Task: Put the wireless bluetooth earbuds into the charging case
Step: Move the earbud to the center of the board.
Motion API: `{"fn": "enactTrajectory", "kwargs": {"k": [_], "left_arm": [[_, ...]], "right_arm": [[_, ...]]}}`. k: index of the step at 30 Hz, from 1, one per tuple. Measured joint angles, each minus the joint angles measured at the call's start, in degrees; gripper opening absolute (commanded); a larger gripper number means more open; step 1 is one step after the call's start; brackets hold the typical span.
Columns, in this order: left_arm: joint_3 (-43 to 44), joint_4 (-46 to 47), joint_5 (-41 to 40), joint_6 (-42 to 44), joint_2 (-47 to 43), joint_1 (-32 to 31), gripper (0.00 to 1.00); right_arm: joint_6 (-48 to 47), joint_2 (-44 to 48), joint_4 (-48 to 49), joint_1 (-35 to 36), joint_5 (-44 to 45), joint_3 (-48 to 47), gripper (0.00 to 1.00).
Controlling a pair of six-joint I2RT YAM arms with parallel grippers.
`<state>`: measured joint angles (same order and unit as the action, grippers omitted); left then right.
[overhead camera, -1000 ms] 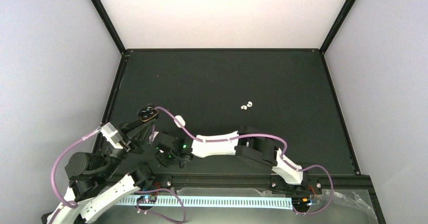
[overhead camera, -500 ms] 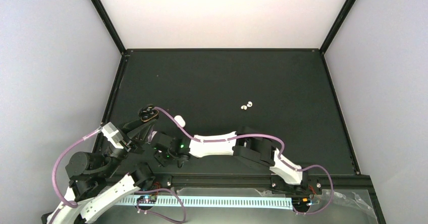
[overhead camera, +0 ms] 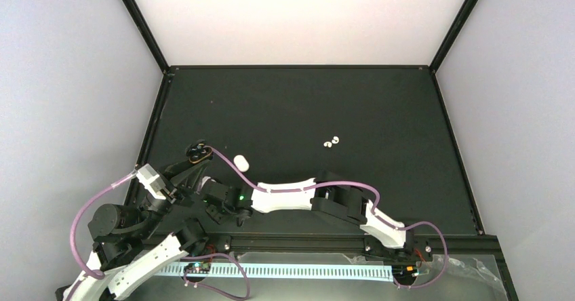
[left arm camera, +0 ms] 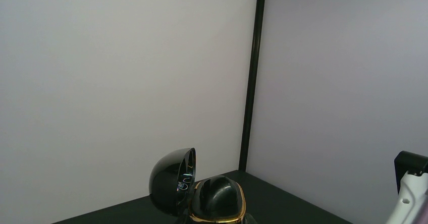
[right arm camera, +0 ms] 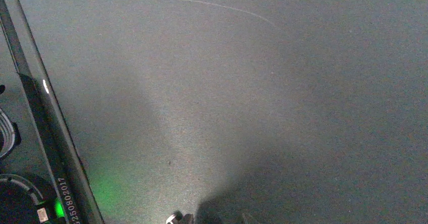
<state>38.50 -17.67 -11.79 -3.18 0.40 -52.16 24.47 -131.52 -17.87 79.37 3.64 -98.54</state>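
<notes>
The black charging case (overhead camera: 198, 152) with a gold rim is held up at the tip of my left gripper (overhead camera: 193, 163), near the mat's left edge. In the left wrist view the case stands open, its lid (left arm camera: 170, 181) swung left of the gold-rimmed base (left arm camera: 218, 199); my own fingers are hidden below it. Two white earbuds (overhead camera: 331, 141) lie together mid-mat. Black earbuds are not visible. My right gripper (overhead camera: 212, 201) is low over the mat beside the left arm. In the right wrist view only its fingertips (right arm camera: 175, 218) show at the bottom edge.
A white pebble-shaped case (overhead camera: 240, 161) lies on the mat just right of the black case, beside the purple cable (overhead camera: 227, 160). The black frame rail (right arm camera: 45, 133) runs down the left of the right wrist view. Grey walls enclose the mat.
My right arm has drawn left and toward the near edge. Its cable has shifted off the white case, which now shows fully. The black case has tilted slightly in my left gripper.
</notes>
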Motion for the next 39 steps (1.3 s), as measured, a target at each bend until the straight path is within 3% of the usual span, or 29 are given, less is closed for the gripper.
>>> {"fn": "enactTrajectory", "kwargs": {"k": [12, 27, 33, 39], "left_arm": [[0.0, 0.0, -0.3, 0.0, 0.0, 0.0, 0.01], [-0.9, 0.3, -0.5, 0.0, 0.0, 0.0, 0.02], [-2.3, 1.3, -0.6, 0.0, 0.0, 0.0, 0.02], [-4.3, 4.2, -0.3, 0.3, 0.0, 0.0, 0.02]], "right_arm": [[0.3, 1.9, 0.4, 0.3, 4.8, 3.3, 0.19], [4.2, 16.6, 3.7, -4.2, 11.0, 25.8, 0.18], [4.7, 24.2, 2.5, -8.5, 13.1, 35.2, 0.33], [7.0, 28.3, 0.8, -8.4, 13.6, 36.4, 0.41]]}}
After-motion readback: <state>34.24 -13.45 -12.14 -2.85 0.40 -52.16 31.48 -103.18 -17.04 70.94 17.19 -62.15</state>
